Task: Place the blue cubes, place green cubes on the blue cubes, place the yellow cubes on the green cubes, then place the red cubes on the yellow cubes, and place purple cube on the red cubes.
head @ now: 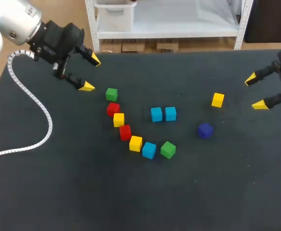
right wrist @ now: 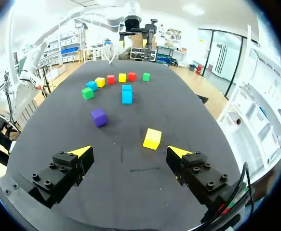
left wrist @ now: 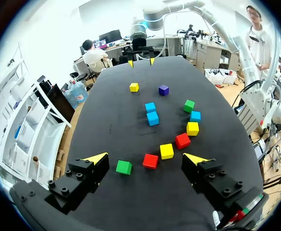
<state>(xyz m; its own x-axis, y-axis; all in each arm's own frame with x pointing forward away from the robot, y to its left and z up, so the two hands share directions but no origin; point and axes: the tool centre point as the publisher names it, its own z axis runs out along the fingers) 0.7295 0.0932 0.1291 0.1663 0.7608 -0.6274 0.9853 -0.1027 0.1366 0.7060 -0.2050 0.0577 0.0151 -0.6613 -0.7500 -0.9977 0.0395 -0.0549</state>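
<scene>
Left gripper (head: pixel 91 73): wide, empty, near table (head: pixel 130 202) far-left corner. Right gripper (head: pixel 255 92): wide, empty, right edge; yellow cube (head: pixel 218 99) nearby.

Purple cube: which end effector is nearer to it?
Right. The right end effector is to the right of the purple cube, beyond the lone yellow cube; the left end effector is far off to its left, by a green cube.

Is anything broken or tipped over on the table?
Nothing stands out. Every small coloured cube lies flat and unstacked on the dark table, none damaged. Two blue cubes sit neatly side by side.
</scene>
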